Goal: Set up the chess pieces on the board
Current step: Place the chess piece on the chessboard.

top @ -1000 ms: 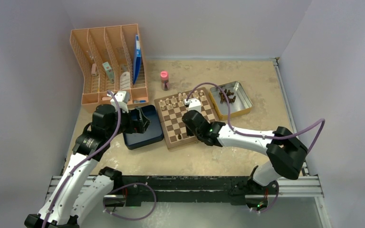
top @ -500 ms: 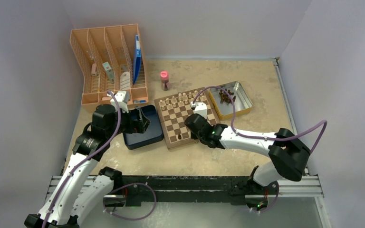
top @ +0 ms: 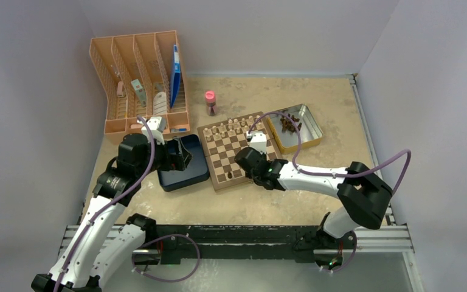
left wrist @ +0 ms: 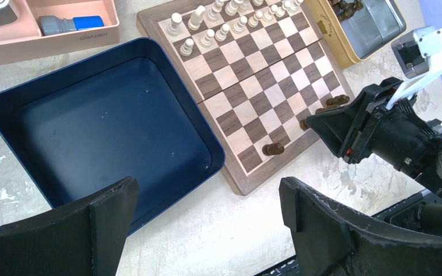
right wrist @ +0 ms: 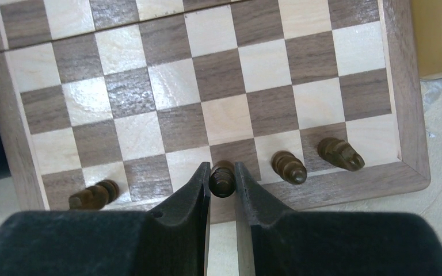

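We see right gripper [right wrist: 223, 172] pinched narrow on dark chess piece [right wrist: 221, 183] at near edge row of board [right wrist: 224, 75], seemingly touching square. Three other dark pieces [right wrist: 288, 167] sit on same row. Left gripper [left wrist: 207, 192] spread wide, holding nothing, over blue box [left wrist: 92, 126]. Left wrist view and top external view show pale pieces [left wrist: 207, 37] on far rows.

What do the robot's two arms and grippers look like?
The left arm and right arm have white shells and black joints, each trailing a purple cable. The left gripper and right gripper are black, with two wedge-shaped fingers each. A white box sits by each wrist.
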